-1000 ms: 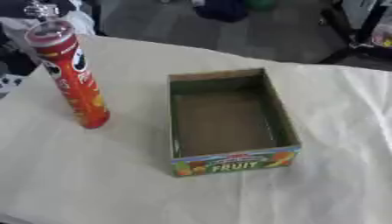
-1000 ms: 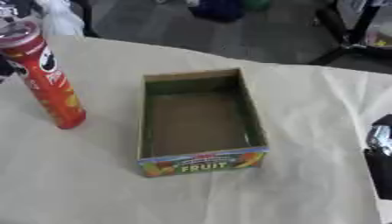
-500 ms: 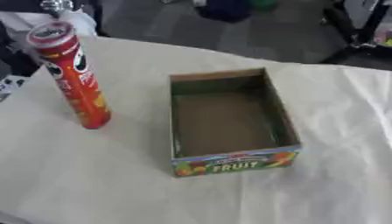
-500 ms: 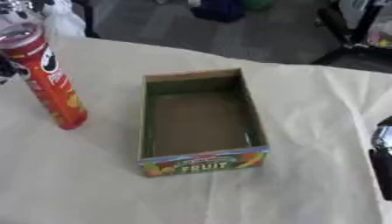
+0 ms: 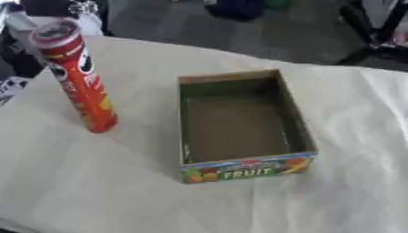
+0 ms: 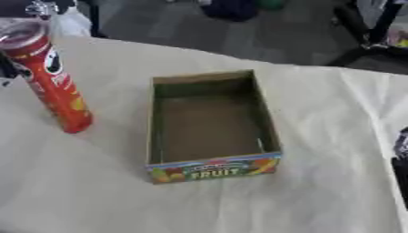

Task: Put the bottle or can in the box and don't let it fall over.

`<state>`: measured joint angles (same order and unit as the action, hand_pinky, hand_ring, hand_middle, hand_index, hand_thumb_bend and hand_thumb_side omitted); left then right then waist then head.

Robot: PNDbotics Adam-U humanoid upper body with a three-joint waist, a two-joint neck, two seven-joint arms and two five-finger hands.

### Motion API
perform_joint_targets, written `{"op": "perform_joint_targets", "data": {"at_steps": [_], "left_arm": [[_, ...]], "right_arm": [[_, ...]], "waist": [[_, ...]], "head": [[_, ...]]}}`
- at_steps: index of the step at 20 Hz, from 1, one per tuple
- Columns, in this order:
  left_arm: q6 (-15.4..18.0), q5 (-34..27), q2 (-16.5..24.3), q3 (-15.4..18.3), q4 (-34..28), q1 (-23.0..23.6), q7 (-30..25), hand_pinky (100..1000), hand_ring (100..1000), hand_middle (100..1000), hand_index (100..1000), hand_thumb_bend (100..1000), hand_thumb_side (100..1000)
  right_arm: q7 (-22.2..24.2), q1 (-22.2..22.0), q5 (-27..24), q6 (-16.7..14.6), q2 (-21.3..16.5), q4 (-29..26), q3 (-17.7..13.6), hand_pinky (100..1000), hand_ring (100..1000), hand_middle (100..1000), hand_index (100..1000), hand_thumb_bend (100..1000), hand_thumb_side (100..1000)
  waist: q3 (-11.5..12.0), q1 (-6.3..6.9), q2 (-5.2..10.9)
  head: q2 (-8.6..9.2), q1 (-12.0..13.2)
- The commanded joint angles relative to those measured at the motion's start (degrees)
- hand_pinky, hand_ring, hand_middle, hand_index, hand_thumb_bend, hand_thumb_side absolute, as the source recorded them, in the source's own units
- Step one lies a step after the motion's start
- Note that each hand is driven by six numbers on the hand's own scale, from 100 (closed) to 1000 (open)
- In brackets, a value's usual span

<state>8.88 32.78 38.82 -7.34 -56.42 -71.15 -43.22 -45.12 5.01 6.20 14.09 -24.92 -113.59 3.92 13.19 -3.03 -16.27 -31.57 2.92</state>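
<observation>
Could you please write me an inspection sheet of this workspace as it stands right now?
Surface: table covered with a cream cloth, lightly wrinkled.
Job's things: tall red can standing upright on the cloth, apart from and left of the box; open cardboard box with FRUIT printed on its near side, nothing inside it.
Clutter: nothing seen on the cloth besides the can and box.
Robot hands: left robot hand partly in view at the upper left, behind the top of the can; a dark shape at the right edge of the right eye view may be the right one, its fingers cannot be made out.
Cables: nothing seen.
Surroundings: grey floor beyond the table, with dark blurred objects at the far edge.
</observation>
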Motion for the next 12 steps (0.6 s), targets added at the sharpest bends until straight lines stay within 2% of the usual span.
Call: {"op": "perform_joint_targets", "data": {"at_steps": [1,8,12], "left_arm": [[0.3,0.8,0.9,0.4,-0.1,-1.6,-0.2,783,904,903,917,117,1000],[0.7,1.8,0.6,0.4,0.1,-1.8,-0.6,780,901,897,910,115,1000],[0.6,-0.1,0.5,0.9,-0.9,-2.4,-0.7,780,899,896,911,100,1000]], "right_arm": [[-0.3,0.4,-0.3,0.0,-0.5,-1.0,-0.4,376,696,904,949,100,700],[-0.3,0.3,-0.3,0.0,-0.5,-1.0,-0.4,376,696,904,949,100,702],[-0.3,0.2,-0.4,0.0,-0.4,-1.0,-0.4,376,696,904,949,100,703]], "waist": [[-0.1,0.19,0.78],[-0.2,0.11,0.58],[-0.1,0.04,0.5]], "head": [[0.68,0.2],[0.83,0.3],[0.62,0.2]]}}
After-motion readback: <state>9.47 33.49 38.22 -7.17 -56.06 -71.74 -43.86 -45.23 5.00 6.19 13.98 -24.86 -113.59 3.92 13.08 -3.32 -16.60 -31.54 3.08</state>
